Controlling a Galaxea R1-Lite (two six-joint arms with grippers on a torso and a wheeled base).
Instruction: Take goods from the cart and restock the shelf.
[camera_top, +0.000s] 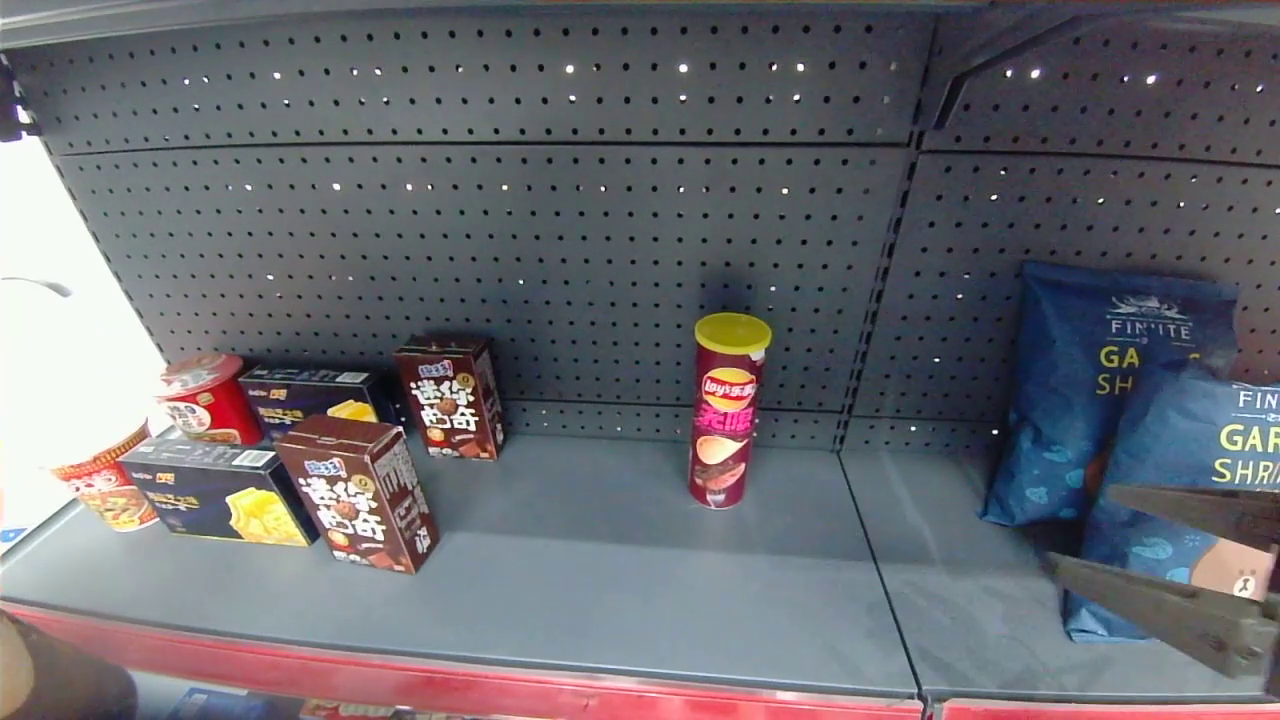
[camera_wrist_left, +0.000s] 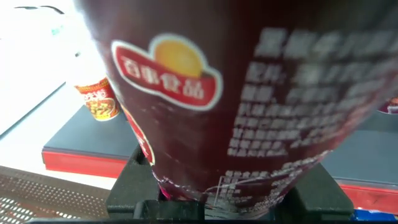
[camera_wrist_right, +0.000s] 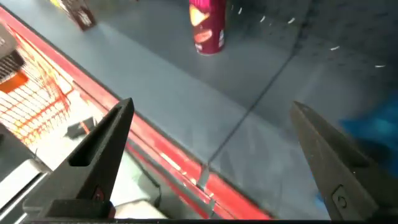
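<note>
A maroon chip can (camera_wrist_left: 249, 106) stands very close in the left wrist view, its lower end wedged in my left gripper (camera_wrist_left: 217, 202), which is shut on it. A second maroon chip can (camera_top: 727, 408) with a yellow lid stands upright mid-shelf, also seen from the right wrist as the can (camera_wrist_right: 207, 25). My right gripper (camera_top: 1078, 526) hangs open and empty at the shelf's right end, just in front of the blue snack bags (camera_top: 1110, 380). Its fingers (camera_wrist_right: 106, 155) are spread wide above the shelf's red front edge (camera_wrist_right: 180, 162).
Two brown biscuit boxes (camera_top: 360, 490), two dark boxes (camera_top: 220, 492) and red noodle cups (camera_top: 208, 398) crowd the shelf's left end. A noodle cup (camera_wrist_left: 96, 96) shows past the held can. The orange wire cart (camera_wrist_right: 31, 102) lies below the shelf. Bare grey shelf (camera_top: 600, 560) surrounds the standing can.
</note>
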